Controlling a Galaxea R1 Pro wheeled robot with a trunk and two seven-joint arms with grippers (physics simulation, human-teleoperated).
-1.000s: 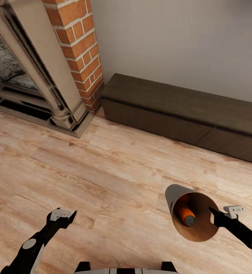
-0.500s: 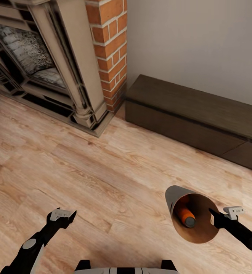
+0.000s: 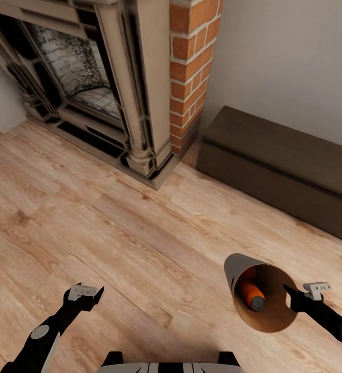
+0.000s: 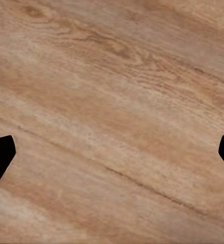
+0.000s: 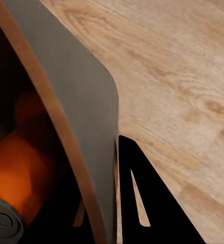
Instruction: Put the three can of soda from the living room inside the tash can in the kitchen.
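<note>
The tash can [image 3: 237,266], grey outside and copper-brown inside, hangs tilted above the wood floor at the lower right, its mouth facing me. My right gripper [image 3: 294,296] is shut on its rim. An orange can of soda [image 3: 251,293] with a grey top lies inside; a second orange shape [image 3: 250,273] shows behind it. In the right wrist view the tash can wall [image 5: 81,117] sits against one dark finger [image 5: 147,203], with the orange can of soda [image 5: 15,173] inside. My left gripper [image 3: 90,295] is open and holds nothing, its fingertips spread wide over the floor [image 4: 112,127].
A stone fireplace [image 3: 88,77] with a brick side [image 3: 191,67] stands ahead at the left. A low dark wooden bench [image 3: 284,166] runs along the grey wall at the right. Light wood floor [image 3: 114,228] stretches between them and me.
The whole view has swung left: fireplace and bench sit further right in the picture. Both arms and the held bin keep the same place in the view.
</note>
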